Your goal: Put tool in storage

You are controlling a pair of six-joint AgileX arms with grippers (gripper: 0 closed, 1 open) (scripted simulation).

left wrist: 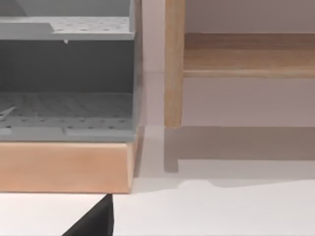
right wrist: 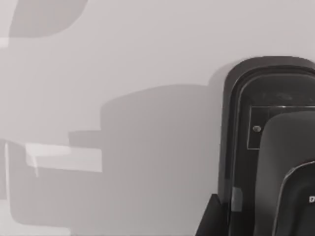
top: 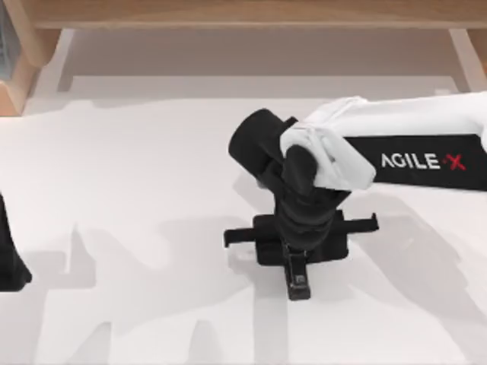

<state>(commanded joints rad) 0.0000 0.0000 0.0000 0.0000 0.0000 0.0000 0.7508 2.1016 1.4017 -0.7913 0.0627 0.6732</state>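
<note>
The small, slim black oblong stapler [top: 297, 279] lies on the smooth white bench [top: 137, 228]. Directly over it sits the right pincer [top: 298, 258]; whether its fingers are spread I cannot tell. Beyond stands a pale wooden shelf unit [top: 228, 14]. The left pincer [top: 9, 255] is parked at the bench's left edge.

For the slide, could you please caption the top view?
Right gripper lowered over the black stapler mid-table; left arm parked at the left edge.
</note>
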